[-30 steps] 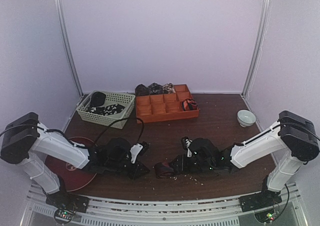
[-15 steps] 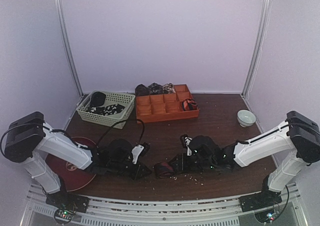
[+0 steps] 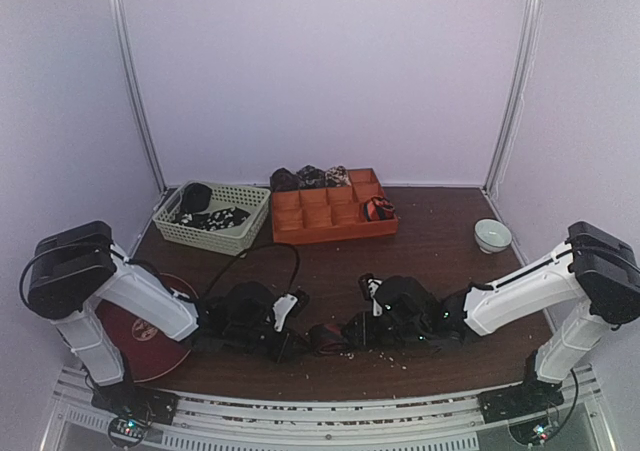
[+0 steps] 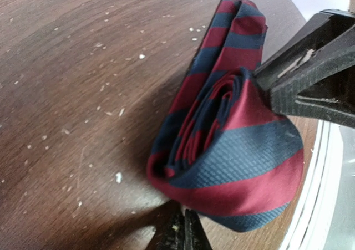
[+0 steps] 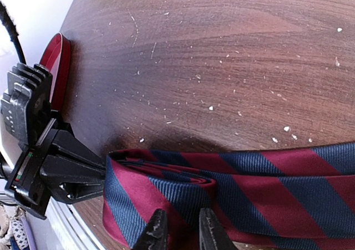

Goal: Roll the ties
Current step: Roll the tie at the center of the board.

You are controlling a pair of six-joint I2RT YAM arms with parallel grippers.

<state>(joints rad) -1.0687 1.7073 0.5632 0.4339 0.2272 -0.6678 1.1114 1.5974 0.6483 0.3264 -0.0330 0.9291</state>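
A red-and-navy striped tie (image 3: pixel 325 338) lies near the table's front edge, partly rolled into a flat coil (image 4: pixel 233 133), with its loose tail running off to the right (image 5: pixel 310 178). My right gripper (image 5: pixel 180 228) is closing on the coil's outer layers. It shows in the left wrist view (image 4: pixel 260 86) as a black clamp pinching the coil's side. My left gripper (image 4: pixel 184 230) is shut, its tips touching the coil's left end; it also shows in the right wrist view (image 5: pixel 102 172). In the top view the left gripper (image 3: pixel 290 339) and the right gripper (image 3: pixel 350 333) flank the coil.
An orange compartmented tray (image 3: pixel 333 216) at the back holds a rolled tie (image 3: pixel 378 209). Dark ties (image 3: pixel 310 177) lie in its back row. A pale green basket (image 3: pixel 212 216) with ties stands at the back left. A red plate (image 3: pixel 140 336) lies front left, a white bowl (image 3: pixel 492 235) at right.
My left gripper has moved right, up to the coil's left end. My right gripper has barely moved. The coil stays near the same spot.
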